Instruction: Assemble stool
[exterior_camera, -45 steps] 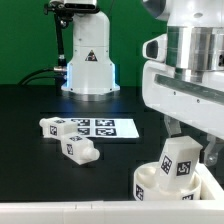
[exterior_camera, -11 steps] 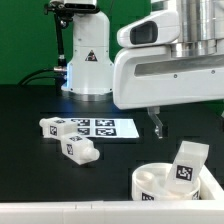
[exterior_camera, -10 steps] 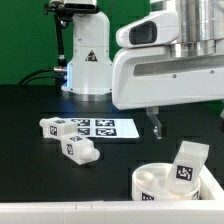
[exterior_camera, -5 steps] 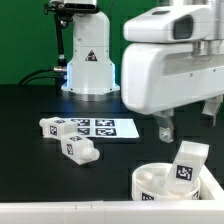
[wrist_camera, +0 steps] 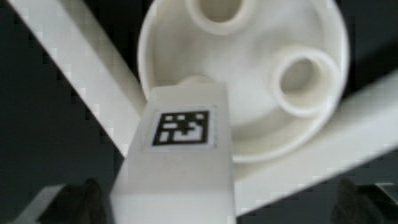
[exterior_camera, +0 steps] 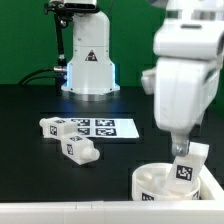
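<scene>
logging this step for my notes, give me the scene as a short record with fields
gripper: open, fingers either side of the standing leg
standing leg: on the seat, leaning slightly
seat: exterior view's lower right, two sockets empty
loose legs: two, lying by the marker board

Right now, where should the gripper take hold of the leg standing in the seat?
Probably its upper end, from above: the leg stands slightly tilted with its foot in the seat, so only the top is free, and the open gripper hangs just over it.
</scene>
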`<state>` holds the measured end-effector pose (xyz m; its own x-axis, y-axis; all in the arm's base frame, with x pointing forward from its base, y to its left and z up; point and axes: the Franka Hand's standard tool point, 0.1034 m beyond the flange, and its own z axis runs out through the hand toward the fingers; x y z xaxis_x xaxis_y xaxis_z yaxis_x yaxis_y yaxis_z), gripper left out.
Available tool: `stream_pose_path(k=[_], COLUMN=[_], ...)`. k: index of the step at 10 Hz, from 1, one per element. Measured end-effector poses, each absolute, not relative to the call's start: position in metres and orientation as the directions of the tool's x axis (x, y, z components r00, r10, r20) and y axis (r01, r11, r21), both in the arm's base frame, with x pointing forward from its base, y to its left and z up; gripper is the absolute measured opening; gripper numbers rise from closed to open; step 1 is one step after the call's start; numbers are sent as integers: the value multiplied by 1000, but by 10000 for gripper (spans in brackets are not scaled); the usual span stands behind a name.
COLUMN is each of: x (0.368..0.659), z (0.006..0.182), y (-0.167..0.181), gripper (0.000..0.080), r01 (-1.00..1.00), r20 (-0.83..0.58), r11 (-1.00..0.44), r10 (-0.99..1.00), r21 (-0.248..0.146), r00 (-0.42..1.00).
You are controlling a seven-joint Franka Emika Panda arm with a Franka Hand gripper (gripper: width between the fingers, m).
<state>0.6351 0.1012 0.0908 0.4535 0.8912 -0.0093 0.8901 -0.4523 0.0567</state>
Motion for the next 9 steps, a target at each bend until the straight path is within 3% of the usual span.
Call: stream_pose_path(k=[5, 7, 8, 9], x=[642, 642, 642, 643], z=[83, 83, 83, 83], y=[104, 103, 103, 101], gripper=[649, 384, 384, 333], r01=[869, 824, 785, 727], r20=[-6, 0, 5, 12], r11=[-490, -563, -616, -683], r10=[871, 826, 787, 729], r21=[69, 68, 68, 67], r00=[492, 564, 617, 684])
